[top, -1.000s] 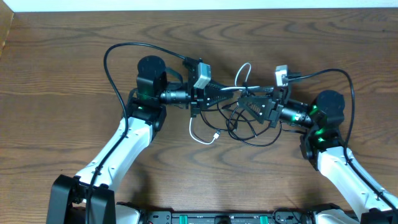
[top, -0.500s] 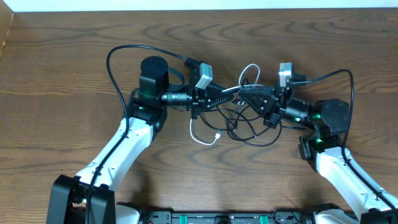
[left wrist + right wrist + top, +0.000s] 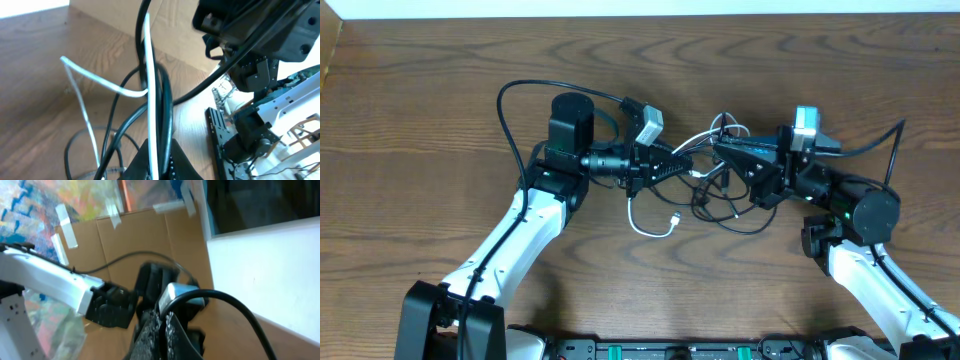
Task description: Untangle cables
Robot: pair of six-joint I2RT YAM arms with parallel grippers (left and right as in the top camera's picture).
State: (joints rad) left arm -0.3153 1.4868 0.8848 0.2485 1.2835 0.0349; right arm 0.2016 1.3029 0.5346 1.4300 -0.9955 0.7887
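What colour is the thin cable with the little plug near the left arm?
The cable is white. It shows best in the overhead view.

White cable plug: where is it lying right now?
Overhead view: the white cable ends in its plug on the table, just below the left end effector in the picture and left of the black cable tangle.

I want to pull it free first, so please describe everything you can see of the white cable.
The white cable is thin, smooth and flexible, apparently plastic-coated. The left tool is shut on it together with black cables, and it runs straight between the fingers. One part curves across the table and ends in a small white plug. Another part makes a small loop above the tangle, crossing the black cables.
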